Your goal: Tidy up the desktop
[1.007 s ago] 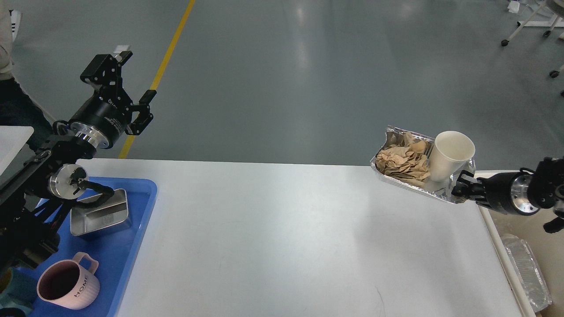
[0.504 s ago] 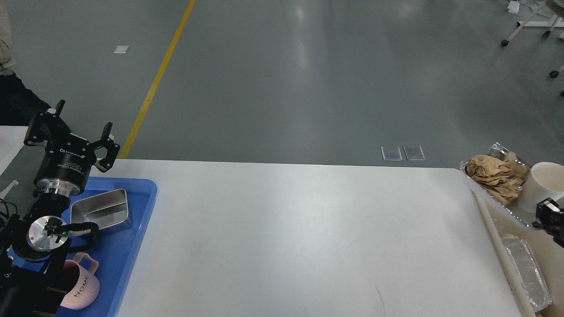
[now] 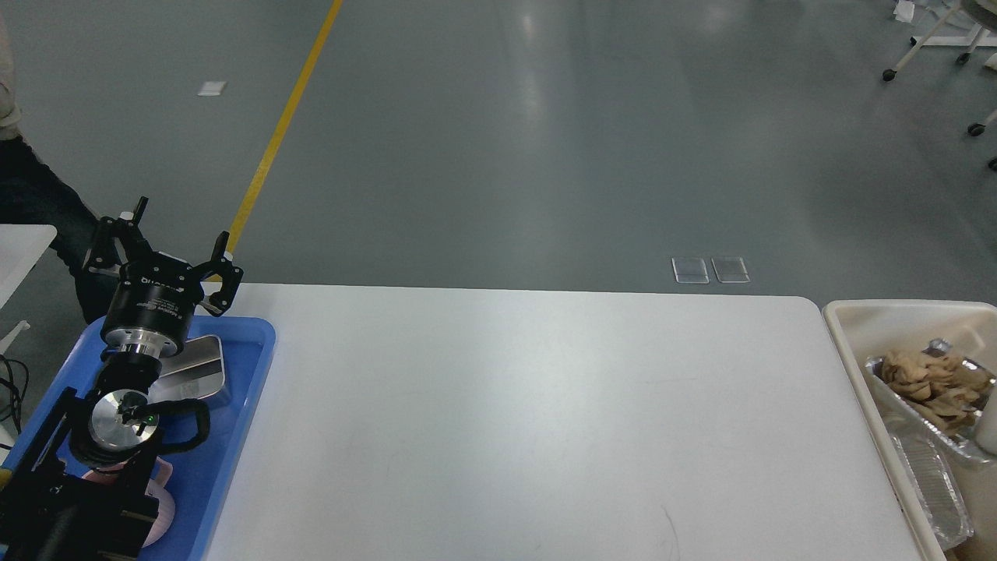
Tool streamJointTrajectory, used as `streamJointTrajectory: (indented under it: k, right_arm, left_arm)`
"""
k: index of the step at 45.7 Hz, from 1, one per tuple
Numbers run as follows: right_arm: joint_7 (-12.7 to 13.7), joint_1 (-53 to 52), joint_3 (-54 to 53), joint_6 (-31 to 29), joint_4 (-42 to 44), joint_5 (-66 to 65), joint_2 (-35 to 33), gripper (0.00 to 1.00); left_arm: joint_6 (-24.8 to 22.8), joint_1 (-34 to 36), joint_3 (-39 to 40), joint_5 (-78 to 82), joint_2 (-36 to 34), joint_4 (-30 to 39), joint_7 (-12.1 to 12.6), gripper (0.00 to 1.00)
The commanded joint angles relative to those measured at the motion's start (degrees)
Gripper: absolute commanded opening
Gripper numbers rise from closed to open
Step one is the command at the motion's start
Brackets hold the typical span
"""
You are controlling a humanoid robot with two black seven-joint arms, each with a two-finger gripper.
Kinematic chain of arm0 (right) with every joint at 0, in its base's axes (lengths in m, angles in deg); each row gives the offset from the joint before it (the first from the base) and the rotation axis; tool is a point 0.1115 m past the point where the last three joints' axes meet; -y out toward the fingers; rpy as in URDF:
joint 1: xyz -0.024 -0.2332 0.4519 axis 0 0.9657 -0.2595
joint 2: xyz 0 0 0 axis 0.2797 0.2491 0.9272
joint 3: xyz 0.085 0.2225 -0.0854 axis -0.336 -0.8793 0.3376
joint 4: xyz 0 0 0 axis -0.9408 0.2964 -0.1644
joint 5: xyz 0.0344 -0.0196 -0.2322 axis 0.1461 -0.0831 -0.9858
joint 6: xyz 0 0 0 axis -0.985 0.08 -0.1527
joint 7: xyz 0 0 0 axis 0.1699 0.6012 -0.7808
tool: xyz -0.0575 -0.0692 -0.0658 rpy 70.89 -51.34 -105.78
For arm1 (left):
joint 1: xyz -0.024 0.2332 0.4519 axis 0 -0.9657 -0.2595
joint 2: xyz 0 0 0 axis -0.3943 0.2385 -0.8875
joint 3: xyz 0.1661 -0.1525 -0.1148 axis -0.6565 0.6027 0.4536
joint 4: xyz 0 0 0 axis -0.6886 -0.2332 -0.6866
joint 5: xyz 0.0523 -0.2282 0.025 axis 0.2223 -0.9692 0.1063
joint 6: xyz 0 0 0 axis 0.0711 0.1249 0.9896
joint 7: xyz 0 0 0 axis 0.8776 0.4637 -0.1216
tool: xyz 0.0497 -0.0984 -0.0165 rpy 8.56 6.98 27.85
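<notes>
The desktop (image 3: 530,421) is a wide glossy white tabletop filling the middle of the head view, with nothing lying on its bare surface. My left gripper (image 3: 160,245) is open and empty, pointing forward above the far end of a blue tray (image 3: 234,405) at the desktop's left. My right gripper is out of view. A foil tray with crumpled brown paper (image 3: 931,386) lies in the beige bin (image 3: 857,327) off the desktop's right edge.
On the blue tray a steel box (image 3: 195,366) and a pink mug (image 3: 160,510) are partly hidden behind my left arm. A flat foil lid (image 3: 931,491) lies in the bin. A white cup edge (image 3: 988,428) shows at the right border.
The foil tray with paper and cup has dropped from above the bin's edge into the bin. My right gripper has left the view. My left gripper shifted slightly right.
</notes>
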Motion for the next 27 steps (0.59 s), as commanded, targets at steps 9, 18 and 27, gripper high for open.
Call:
streamJointTrajectory:
  k: [9, 18, 27]
  right_arm:
    - [-0.2, -2.73, -0.14, 9.72, 0.13, -0.16, 0.91, 1.0]
    - [-3.62, -6.07, -0.57, 10.96, 0.39, -0.16, 8.29, 1.0]
    - [-10.05, -12.49, -7.77, 11.31, 1.88, 11.85, 13.91, 1.0]
  left_arm:
    - [-0.04, 0.21, -0.62, 0.17, -0.06, -0.01, -0.42, 0.97]
    - [2.24, 0.56, -0.53, 0.26, -0.15, -0.18, -0.5, 0.97]
    - [3.48, -0.4, -0.71, 0.08, -0.5, -0.18, 0.11, 0.97]
